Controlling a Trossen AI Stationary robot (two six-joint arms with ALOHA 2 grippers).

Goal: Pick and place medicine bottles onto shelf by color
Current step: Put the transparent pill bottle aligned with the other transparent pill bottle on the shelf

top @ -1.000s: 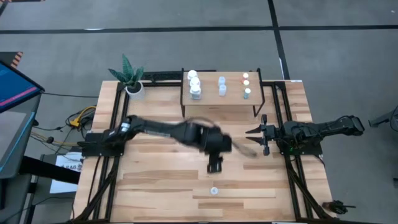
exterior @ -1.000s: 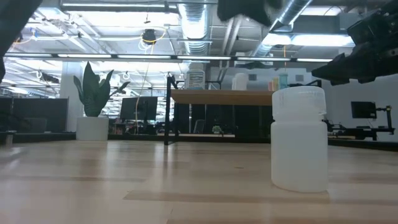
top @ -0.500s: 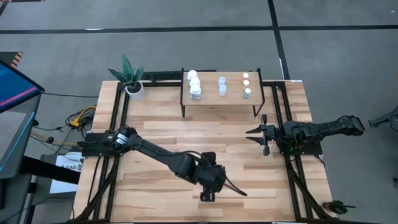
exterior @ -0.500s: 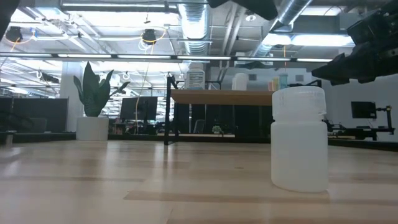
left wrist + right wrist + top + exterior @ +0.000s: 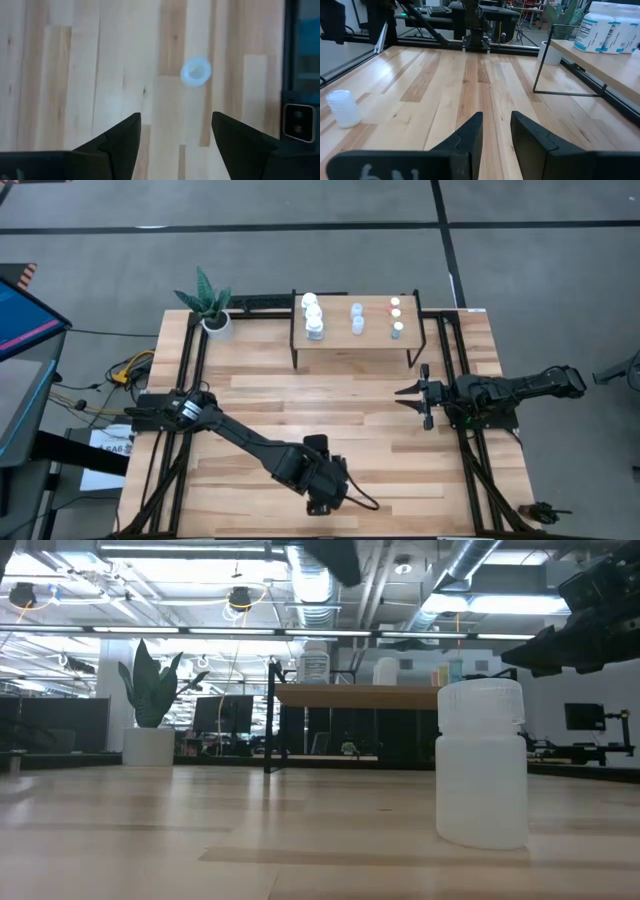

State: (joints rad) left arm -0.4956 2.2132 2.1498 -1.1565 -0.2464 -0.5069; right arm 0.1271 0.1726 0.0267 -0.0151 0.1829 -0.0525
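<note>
Frosted translucent plastic bottle (image 5: 481,762), smooth pale wood table (image 5: 260,395)

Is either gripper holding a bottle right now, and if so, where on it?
No. The left gripper hangs open above the pale bottle on the table, not touching it. The right gripper holds nothing.

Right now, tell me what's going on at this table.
The robot is sorting medicine bottles onto the shelf, where eight already stand in three groups. One pale bottle is left on the tabletop near the front edge. The left hand hovers open just above it, holding nothing. The right hand waits at the right side of the table, also empty.
</note>
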